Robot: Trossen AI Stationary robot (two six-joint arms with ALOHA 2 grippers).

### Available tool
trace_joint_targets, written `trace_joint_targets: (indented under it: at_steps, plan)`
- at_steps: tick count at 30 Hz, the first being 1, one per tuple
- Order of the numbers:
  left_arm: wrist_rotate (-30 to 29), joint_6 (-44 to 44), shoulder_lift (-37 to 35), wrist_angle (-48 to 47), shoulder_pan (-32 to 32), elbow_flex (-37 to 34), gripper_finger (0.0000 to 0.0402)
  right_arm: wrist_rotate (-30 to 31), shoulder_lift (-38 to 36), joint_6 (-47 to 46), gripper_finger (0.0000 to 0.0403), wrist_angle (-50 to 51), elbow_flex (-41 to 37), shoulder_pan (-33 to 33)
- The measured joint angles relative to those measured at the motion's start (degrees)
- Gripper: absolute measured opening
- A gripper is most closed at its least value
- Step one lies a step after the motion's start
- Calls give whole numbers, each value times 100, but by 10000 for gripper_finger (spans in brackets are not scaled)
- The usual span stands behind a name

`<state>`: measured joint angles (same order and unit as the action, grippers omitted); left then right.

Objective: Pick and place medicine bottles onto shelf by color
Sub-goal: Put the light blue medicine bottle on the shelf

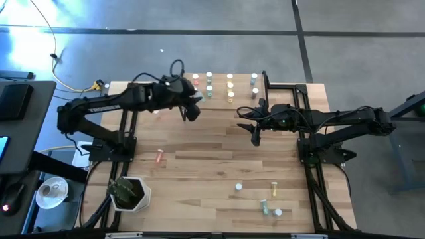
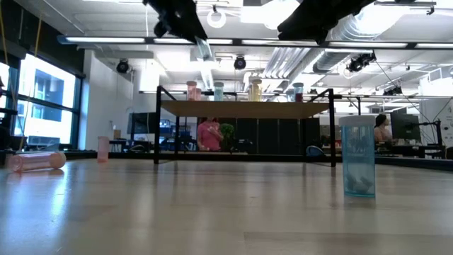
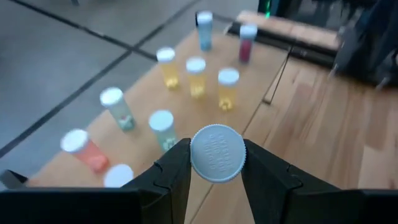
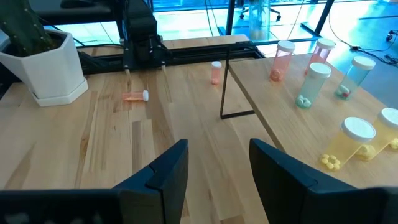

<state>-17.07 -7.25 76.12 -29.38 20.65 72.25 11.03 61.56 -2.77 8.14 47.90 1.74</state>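
Both arms raised; left end effector grips bottle near shelf.

Overhead, table-level and wrist views share the shelf

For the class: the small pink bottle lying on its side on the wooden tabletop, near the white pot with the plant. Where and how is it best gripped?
Grip the lying pink bottle across the middle of its round body, coming straight down from above. It rests flat on the wooden tabletop, so its cap points sideways; turn the fingers across its long axis, so they close on the curved sides without rolling it.
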Motion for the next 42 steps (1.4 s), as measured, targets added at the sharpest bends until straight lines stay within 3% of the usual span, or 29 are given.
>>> trace_joint_targets:
  at_steps: [11,21,32,42]
  plan:
    - [27,283,829,5,-5,0,117,0,0,2,162,55,0,0]
    - [18,488,1055,236,27,13,117,0,0,2,162,157,0,0]
    - [40,605,1054,-103,35,675,117,0,0,-16,162,181,0,0]
    - [-67,846,1626,-414,85,941,117,0,0,-44,162,192,0,0]
